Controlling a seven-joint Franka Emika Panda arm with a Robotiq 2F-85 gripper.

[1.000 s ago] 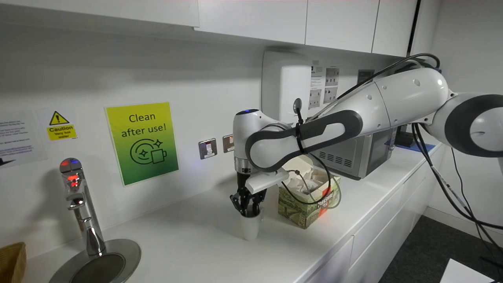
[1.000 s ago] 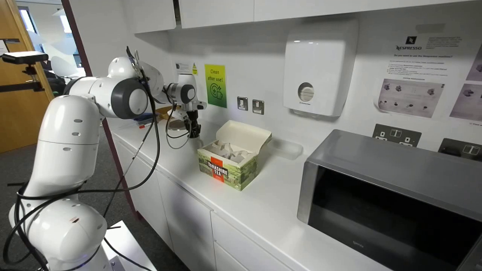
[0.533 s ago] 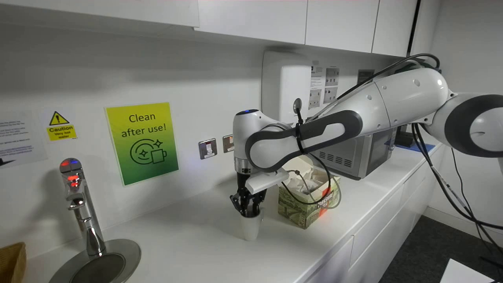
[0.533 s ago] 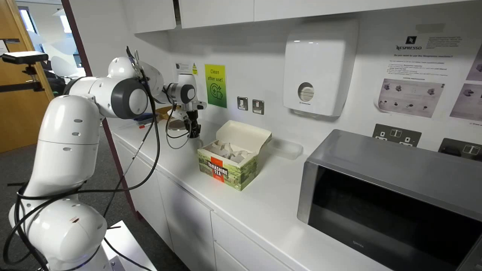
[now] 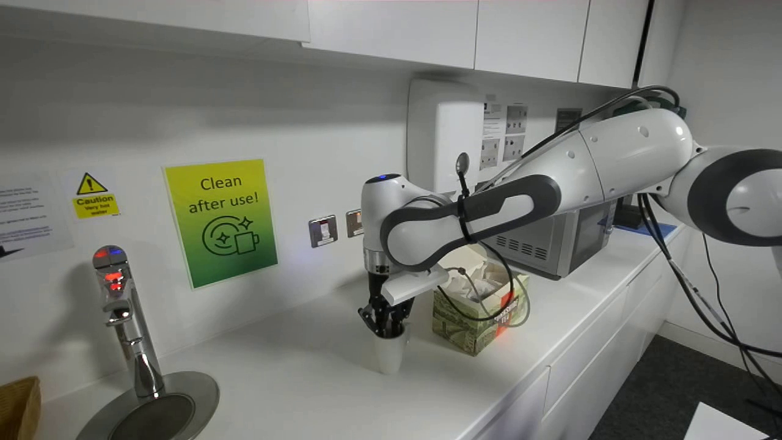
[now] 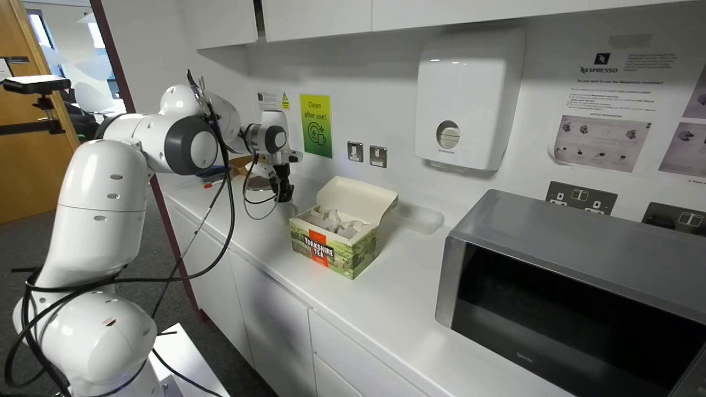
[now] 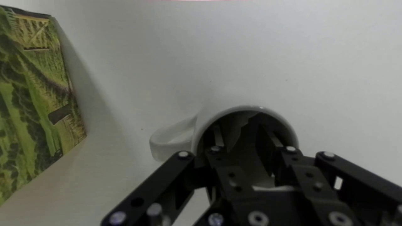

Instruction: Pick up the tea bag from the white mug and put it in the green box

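Note:
The white mug (image 5: 390, 357) stands upright on the counter; its rim and handle show in the wrist view (image 7: 211, 121). My gripper (image 5: 388, 332) points straight down with its fingers inside the mug. In the wrist view the fingers (image 7: 241, 141) are apart, with a gap between them. A pale tea bag (image 7: 235, 130) shows dimly inside the mug, close to the left finger; whether they touch I cannot tell. The green box (image 6: 358, 256) stands open beside the mug, its lid raised and pale bags inside. It also shows in an exterior view (image 5: 461, 324) and the wrist view (image 7: 37, 103).
A grey microwave (image 6: 551, 275) stands beyond the box. A clear plastic tray (image 6: 416, 218) lies behind the box by the wall. A tap (image 5: 131, 330) and round drain (image 5: 156, 418) are on the mug's other side. A white dispenser (image 6: 469, 99) hangs on the wall.
The arm and gripper have sunk slightly, deeper into the mug. The mug and the green box have not moved.

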